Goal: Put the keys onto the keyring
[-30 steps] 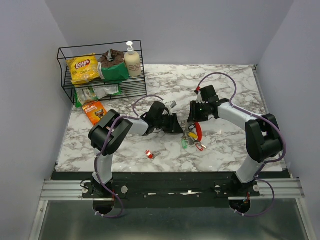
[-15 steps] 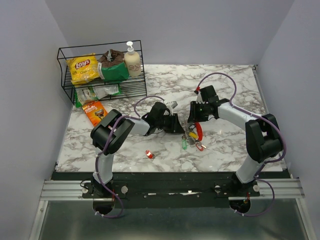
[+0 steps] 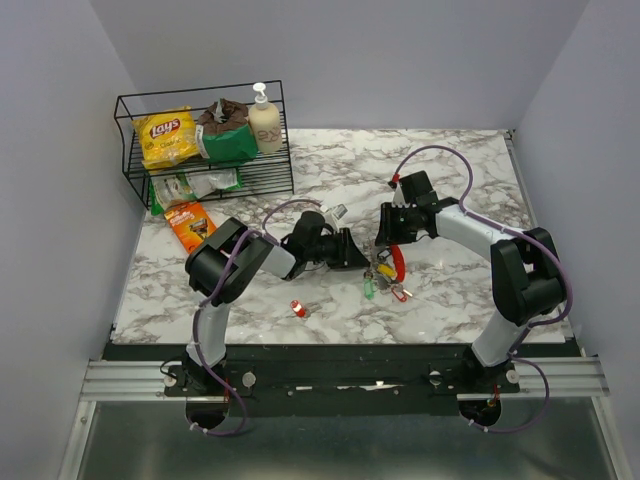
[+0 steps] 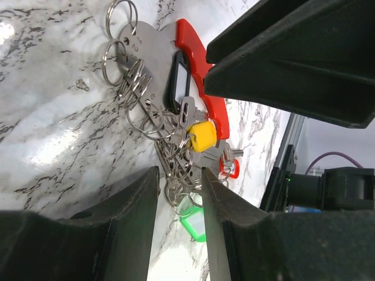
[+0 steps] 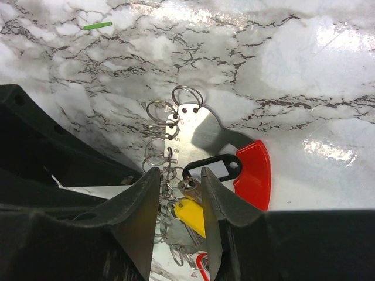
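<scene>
**A:** What lies nearest the arm bases?

**B:** A lone red-headed key (image 3: 298, 309), flat on the bench (image 3: 460, 300) and well apart from both hands. I take it to be the one not yet on.

**A:** And the keyring?

**B:** A little farther, about mid-bench. The keyring (image 4: 204, 88) is a red curved loop with a silvery plate and a tangle of split rings, lying flat. A yellow-headed key (image 4: 202, 136) and a green-headed key (image 4: 193, 218) sit in that tangle, apparently threaded already.

**A:** The hands?

**B:** Both are at the tangle, facing each other. The left hand (image 4: 179, 178) has its jaws narrow, with a few rings in the gap. The right hand (image 5: 180, 172) comes from the far side, jaws likewise narrow, with rings and a grey key between them. For neither can I tell whether the fingers pinch the metal or merely straddle it.

**A:** So which step is this?

**B:** Steadying and sorting the rings to single one out, I judge, rather than threading. Neither hand carries a loose key.

**A:** What does the next move call for?

**B:** One hand needs a firm hold on a single ring. The other must reach toward the near edge, take the red-headed key by its head, and work it onto that ring. It is fiddly, since the key is tiny and thin rings slip.

**A:** Anything beyond?

**B:** A wire basket (image 3: 200, 93) of snacks in the far left corner, which plays no part.
</scene>
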{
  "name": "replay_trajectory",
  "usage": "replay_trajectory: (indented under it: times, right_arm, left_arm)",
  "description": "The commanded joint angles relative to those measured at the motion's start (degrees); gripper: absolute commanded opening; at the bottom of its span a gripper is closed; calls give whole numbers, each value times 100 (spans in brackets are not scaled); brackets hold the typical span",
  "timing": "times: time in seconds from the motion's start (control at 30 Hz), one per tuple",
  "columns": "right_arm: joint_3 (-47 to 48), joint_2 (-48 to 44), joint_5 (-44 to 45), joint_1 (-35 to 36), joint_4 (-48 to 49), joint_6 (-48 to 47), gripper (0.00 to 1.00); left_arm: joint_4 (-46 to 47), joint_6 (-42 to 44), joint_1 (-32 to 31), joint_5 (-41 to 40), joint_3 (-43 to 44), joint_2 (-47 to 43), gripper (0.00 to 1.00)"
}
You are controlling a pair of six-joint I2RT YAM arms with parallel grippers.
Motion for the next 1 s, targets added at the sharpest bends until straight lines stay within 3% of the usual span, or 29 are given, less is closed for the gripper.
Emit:
replay_trajectory:
  times: [0.0,0.27,0.47,0.97]
  right_arm:
    - [-47,-15,-92,-21,51,-67,42]
    - [-21,12,-136,-29,51,-84,43]
    - [-38,-6,-118,-21,60,-84,43]
    - [-21,3,49,-21,34,-93,43]
  left_arm:
    - [341,-271,30,26,-69,82,41]
    - [192,-123,30,-255,-130,-76,39]
    - [-265,221,30,-527,-8,-296,49]
    - [-749,722,-32,-510,484,-173,43]
